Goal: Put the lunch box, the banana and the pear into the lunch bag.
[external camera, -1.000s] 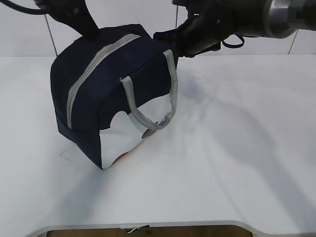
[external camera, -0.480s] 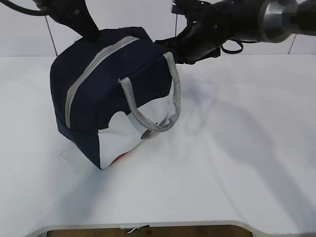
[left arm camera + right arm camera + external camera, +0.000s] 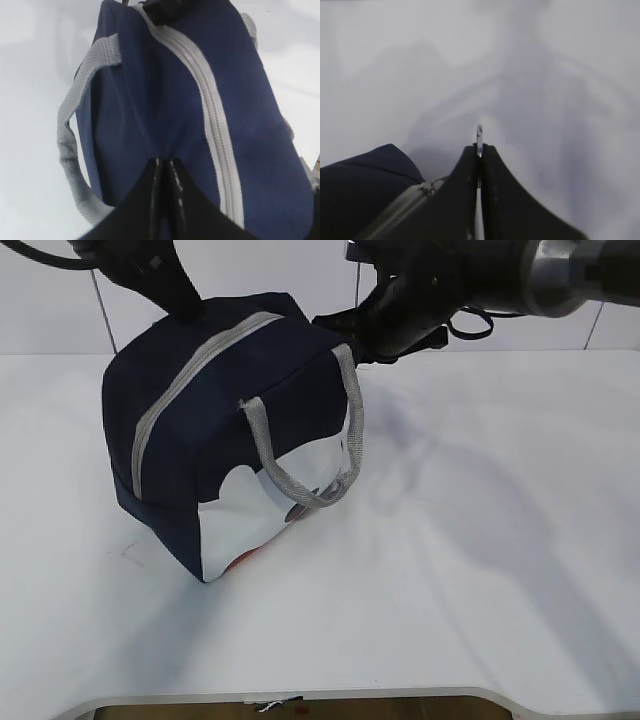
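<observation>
Now the lunch bag [image 3: 215,430] sits zipped on the white surface [image 3: 460,570], left of centre. Left pincer [image 3: 165,167] is pressed together, pinching a fold of the bag's navy top beside the zipper [image 3: 210,105]. Right pincer [image 3: 479,150] is clamped on a thin metal piece at the zipper's far end.

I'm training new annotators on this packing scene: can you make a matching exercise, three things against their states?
Things:
1. navy blue fabric lunch bag
2. left gripper
3. right gripper

States:
A. shut on a thin metal ring
B. zipped closed, standing on the white table
C. shut, pinching navy fabric beside the grey zipper

Pairs: 1-B, 2-C, 3-A
</observation>
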